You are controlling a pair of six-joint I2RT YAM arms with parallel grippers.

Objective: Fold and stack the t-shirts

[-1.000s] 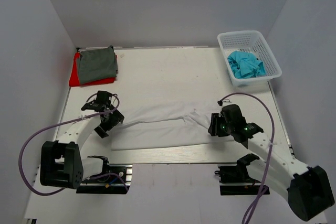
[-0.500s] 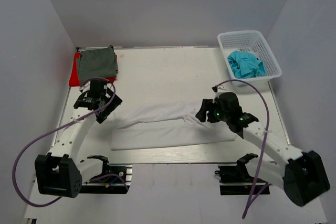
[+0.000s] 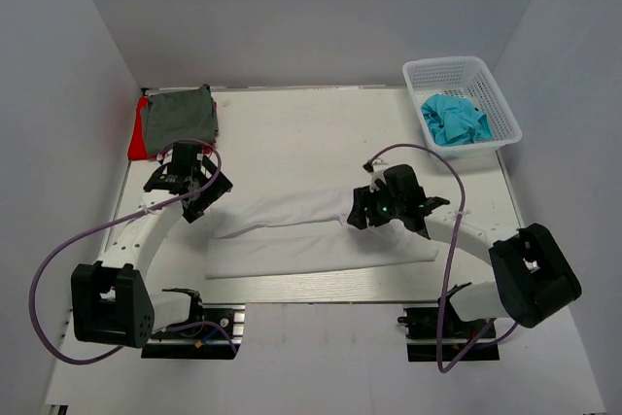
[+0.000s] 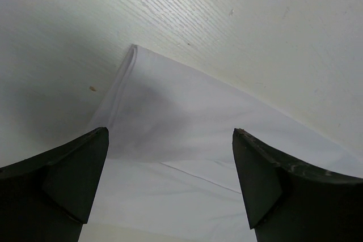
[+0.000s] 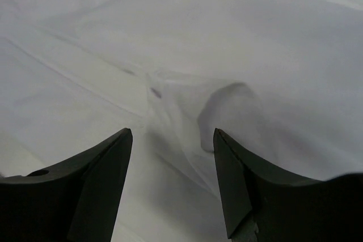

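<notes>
Top external: one white t-shirt (image 3: 311,235), one grey-green (image 3: 180,117), one red (image 3: 138,143), one turquoise (image 3: 454,121); left pincer (image 4: 170,140), right pincer (image 5: 173,137) released.

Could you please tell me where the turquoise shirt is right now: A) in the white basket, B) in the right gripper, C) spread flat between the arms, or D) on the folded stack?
A: the turquoise shirt lies crumpled inside the basket at the far right.

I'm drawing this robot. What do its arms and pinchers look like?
The left arm and right arm are white tubes with black joints, each trailing a purple cable. The left gripper and right gripper have two dark wedge-shaped fingers. The right wrist shows a green light.
</notes>
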